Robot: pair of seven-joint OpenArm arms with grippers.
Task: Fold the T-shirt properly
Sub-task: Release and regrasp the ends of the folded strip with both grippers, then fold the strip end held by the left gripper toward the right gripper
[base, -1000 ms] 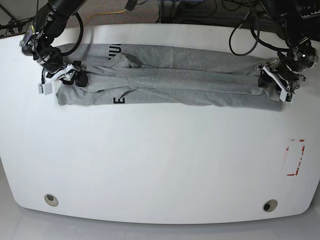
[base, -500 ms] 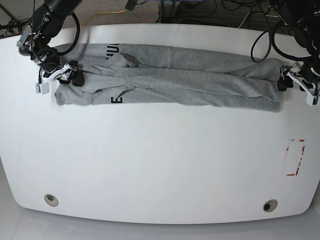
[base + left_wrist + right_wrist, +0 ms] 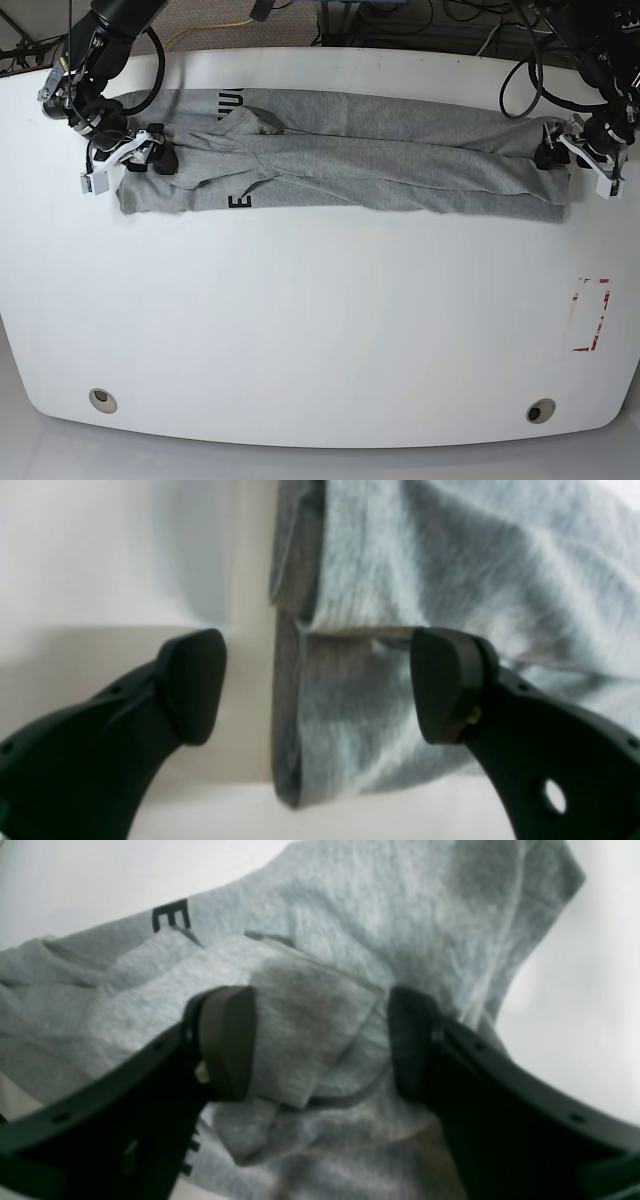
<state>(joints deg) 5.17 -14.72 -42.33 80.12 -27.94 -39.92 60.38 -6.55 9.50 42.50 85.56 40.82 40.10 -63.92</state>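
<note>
Lying along the far half of the white counter [image 3: 320,330], the T-shirt [image 3: 340,160] forms a long, narrow grey band, its length running from one side of the base view to the other and its layers gathered lengthwise into overlapping folds. Black lettering shows in two places near the end on that view's left: a partial word at the far edge and a single "E" [image 3: 238,202] at the near edge.

The right claw [image 3: 320,1040] sits at that same end. In the right wrist view its two dark fingers [image 3: 227,1040] stand well apart, with a bunched fold of grey cloth lying between them; the cloth touches the inner face of one finger, while contact with the other cannot be told. No firm pinch is visible.

The left claw [image 3: 317,685] sits at the opposite end of the band, on the base view's right. Its jaws are spread wide and hold nothing. In the left wrist view one finger stands over bare counter and the other over the cloth, with the folded edge of the shirt running between them.

A red-marked rectangle [image 3: 590,314] lies on the counter near that side, well apart from the shirt.
</note>
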